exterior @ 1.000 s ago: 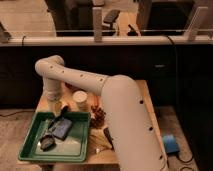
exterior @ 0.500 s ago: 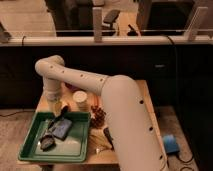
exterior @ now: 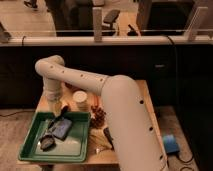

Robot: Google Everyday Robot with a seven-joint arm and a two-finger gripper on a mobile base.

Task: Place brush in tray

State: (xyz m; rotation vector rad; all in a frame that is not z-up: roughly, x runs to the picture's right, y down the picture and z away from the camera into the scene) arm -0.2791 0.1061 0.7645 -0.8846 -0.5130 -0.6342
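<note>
The green tray (exterior: 30,150) lies on the left half of the wooden table (exterior: 147,100). My gripper (exterior: 58,113) hangs from the cream arm (exterior: 120,115) just above the tray's far rim. Below it in the tray lies a flat blue-grey thing (exterior: 63,128). A small dark thing (exterior: 47,143), possibly the brush, lies in the tray nearer the front left. I cannot tell which of the two is the brush, or whether the gripper touches either.
A white cup (exterior: 80,100) stands behind the tray's far right corner. A reddish-brown clump (exterior: 99,118) and pale items (exterior: 99,139) lie right of the tray, partly behind my arm. A blue object (exterior: 170,144) lies on the floor at right. A railing (exterior: 100,40) runs behind.
</note>
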